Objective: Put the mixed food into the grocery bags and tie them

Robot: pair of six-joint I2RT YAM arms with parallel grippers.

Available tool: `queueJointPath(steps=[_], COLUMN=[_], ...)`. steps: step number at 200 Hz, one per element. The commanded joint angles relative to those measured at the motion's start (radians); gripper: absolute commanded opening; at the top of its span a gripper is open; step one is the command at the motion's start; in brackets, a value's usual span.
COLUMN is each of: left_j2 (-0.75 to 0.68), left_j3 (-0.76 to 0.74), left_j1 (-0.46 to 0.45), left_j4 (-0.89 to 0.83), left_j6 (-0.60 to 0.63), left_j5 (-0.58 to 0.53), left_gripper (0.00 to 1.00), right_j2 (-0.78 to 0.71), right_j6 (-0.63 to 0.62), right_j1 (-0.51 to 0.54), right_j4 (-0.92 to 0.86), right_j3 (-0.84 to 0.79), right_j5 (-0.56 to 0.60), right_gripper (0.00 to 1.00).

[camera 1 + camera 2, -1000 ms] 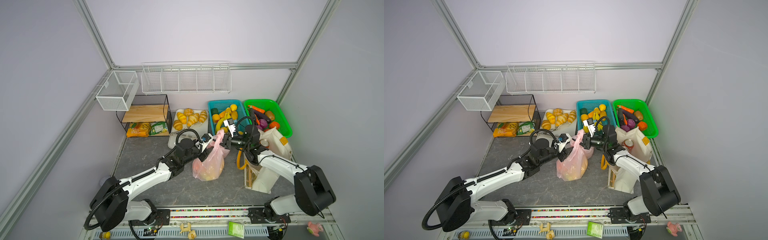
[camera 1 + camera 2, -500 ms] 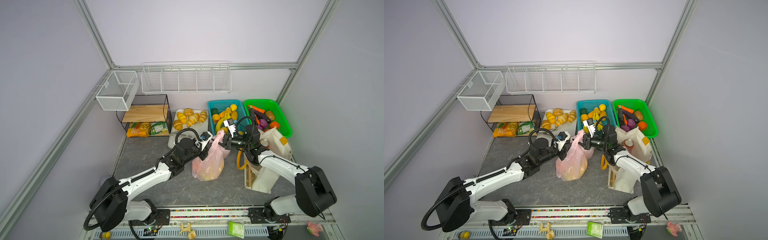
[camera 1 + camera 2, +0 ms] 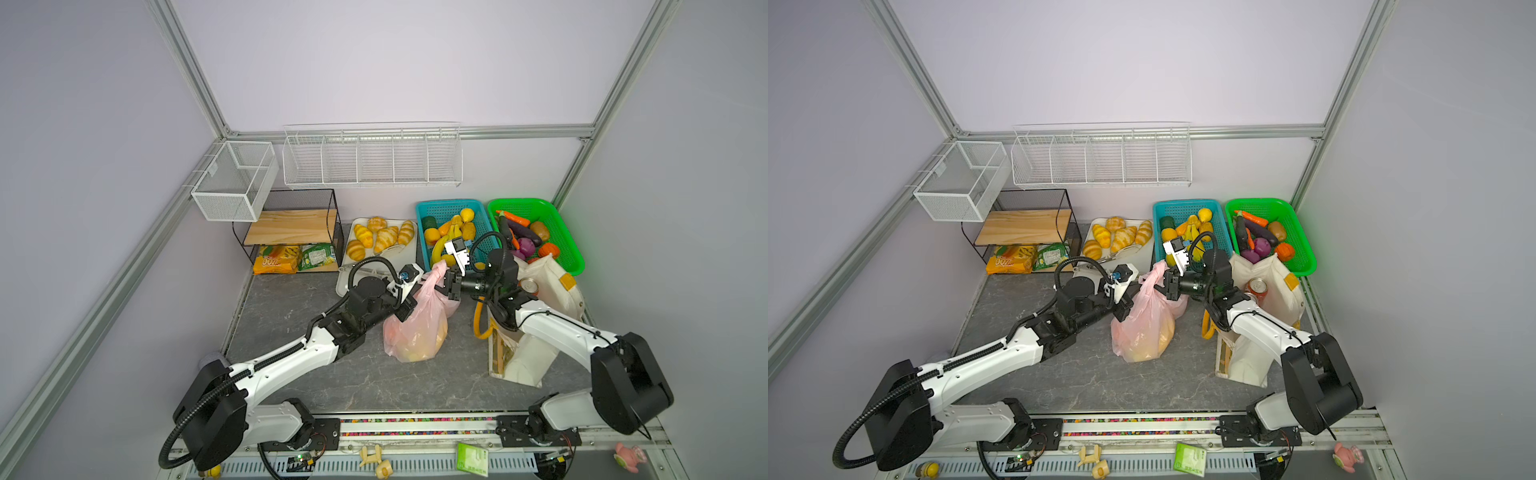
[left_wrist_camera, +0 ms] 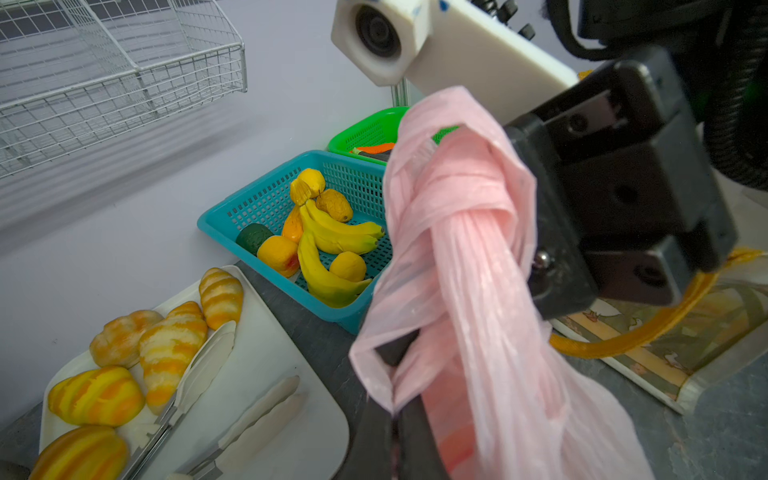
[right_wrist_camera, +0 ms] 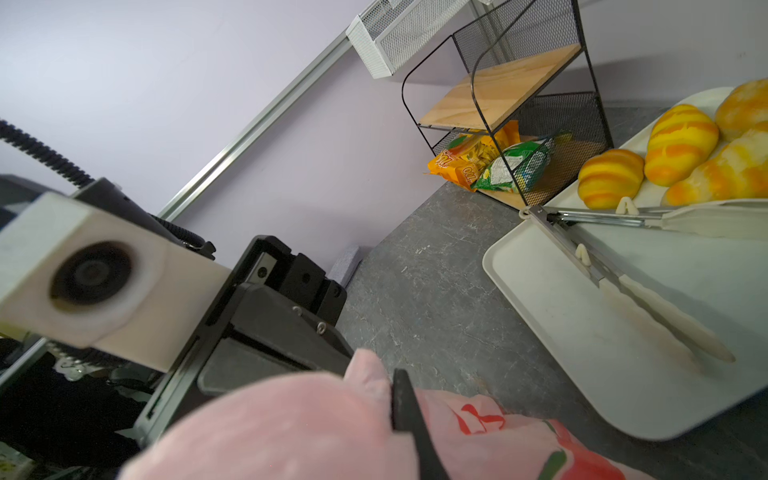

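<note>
The pink bag point(image 3: 415, 332) point(image 3: 1142, 328) stands on the grey table between my arms, knotted at the top, with yellow fruit showing through it. My left gripper point(image 3: 409, 305) point(image 4: 397, 399) is shut on a fold of its plastic below the knot. Facing it, my right gripper point(image 3: 451, 282) point(image 5: 390, 386) presses into the knot; one finger point(image 5: 403, 399) shows, the other is hidden by plastic. The cream canvas tote point(image 3: 548, 282) stands to the right with a soda can point(image 3: 528, 286) inside. Bananas point(image 3: 440, 249) and oranges lie in the teal basket point(image 3: 482, 208).
Behind the tote a green basket point(image 3: 569, 249) holds vegetables. A white tray point(image 3: 399, 262) with croissants and tongs lies behind the pink bag. A black wire shelf point(image 3: 291, 224) with snack packets stands at the back left.
My left gripper has shut on the pink bag's plastic. The bag's top has drawn a little tighter. My right arm has hardly moved.
</note>
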Motion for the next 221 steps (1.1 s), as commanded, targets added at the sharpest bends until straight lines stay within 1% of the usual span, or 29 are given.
queueJointPath(steps=[1, 18, 29, 43, 73, 92, 117, 133, 155, 167, 181, 211, 221], left_j2=[-0.037, -0.048, -0.051, -0.048, -0.04, -0.039, -0.036, -0.036, -0.034, -0.037, -0.036, -0.038, -0.036], left_j3=[0.022, 0.017, 0.012, 0.005, 0.002, 0.0, -0.001, 0.0, 0.001, 0.001, 0.001, -0.001, 0.002], left_j1=[0.001, 0.006, 0.008, 0.012, 0.02, 0.023, 0.023, 0.023, 0.023, 0.023, 0.023, 0.023, 0.023], left_j4=[-0.045, -0.051, -0.048, -0.037, -0.025, -0.017, -0.014, -0.014, -0.012, -0.011, -0.009, -0.008, -0.005], left_j6=[0.016, 0.015, 0.011, 0.004, -0.015, -0.026, -0.032, -0.034, -0.037, -0.038, -0.04, -0.04, -0.04], left_j5=[-0.049, -0.049, -0.045, -0.044, -0.031, -0.019, -0.007, -0.005, 0.003, 0.005, 0.008, 0.013, 0.017], left_gripper=[0.0, 0.0, 0.0, 0.0, 0.0, 0.0, 0.0, 0.0, 0.0, 0.0, 0.0, 0.0, 0.0], right_j2=[-0.039, -0.054, -0.07, -0.09, -0.159, -0.216, -0.311, -0.385, -0.45, -0.444, -0.412, -0.326, -0.297], right_j6=[-0.067, -0.115, -0.149, -0.186, -0.271, -0.32, -0.368, -0.393, -0.44, -0.466, -0.492, -0.584, -0.613], right_j1=[-0.008, -0.012, -0.016, -0.021, -0.029, -0.035, -0.048, -0.058, -0.059, -0.059, -0.058, -0.06, -0.061], right_j4=[-0.074, -0.141, -0.183, -0.237, -0.376, -0.473, -0.585, -0.636, -0.689, -0.712, -0.729, -0.731, -0.725], right_j3=[0.028, 0.035, 0.035, 0.034, 0.021, 0.005, -0.023, -0.033, -0.015, 0.014, 0.055, 0.14, 0.161], right_j5=[0.033, 0.052, 0.072, 0.093, 0.179, 0.236, 0.354, 0.428, 0.488, 0.497, 0.472, 0.328, 0.299], right_gripper=[0.19, 0.29, 0.38, 0.45, 0.57, 0.6, 0.63, 0.64, 0.67, 0.67, 0.67, 0.69, 0.7])
